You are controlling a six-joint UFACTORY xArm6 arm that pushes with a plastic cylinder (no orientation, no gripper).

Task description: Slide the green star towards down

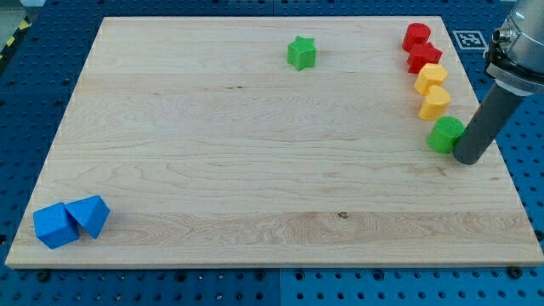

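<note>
Green star (pixel 301 53), matte and chunky, sits near the top of the pale wood-grain worktop (pixel 255 170); no pincer shows, and my tip (pixel 467 159) touches a rounded green block (pixel 444 134) far right.

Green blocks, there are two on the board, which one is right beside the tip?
The green block at the view's right, below the yellow ones, sits against my tip. The green star lies far off, top centre.

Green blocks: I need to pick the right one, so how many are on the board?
2: the green star near the view's top centre, and a green block at the right beside my tip.
</note>
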